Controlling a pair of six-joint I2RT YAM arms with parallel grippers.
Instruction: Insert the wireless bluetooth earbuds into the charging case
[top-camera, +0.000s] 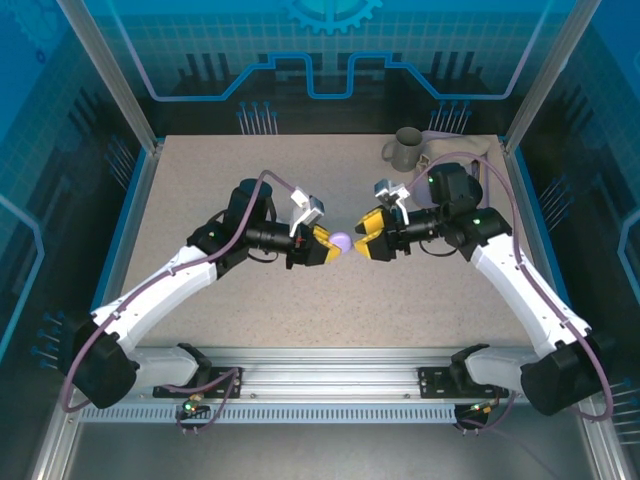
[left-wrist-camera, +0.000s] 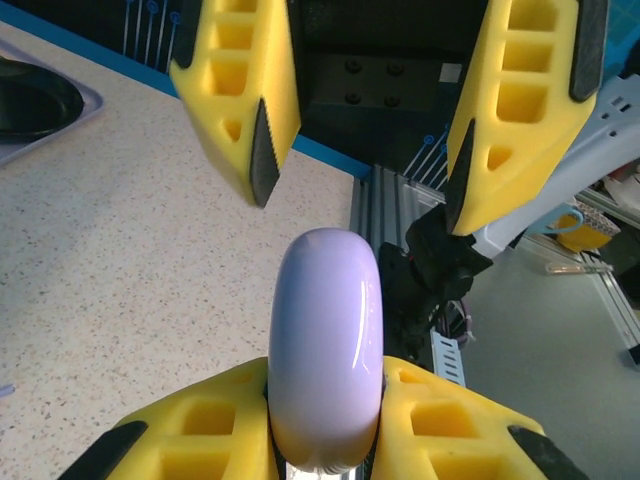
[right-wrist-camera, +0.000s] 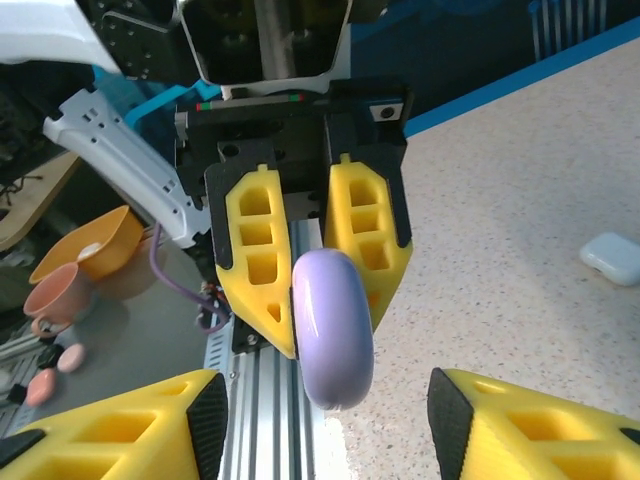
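Speckled table (top-camera: 250, 300) with grey mug (top-camera: 405, 150)

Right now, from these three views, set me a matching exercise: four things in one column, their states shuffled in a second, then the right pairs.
Things:
1. left claw
2. right claw
3. lavender case
4. grey mug

States:
A. stands at the far right of the table
B. open, holding nothing
C. held in the air between the two arms
D. shut on a rounded thing

Pairs: 1-D, 2-B, 3-C, 4-A
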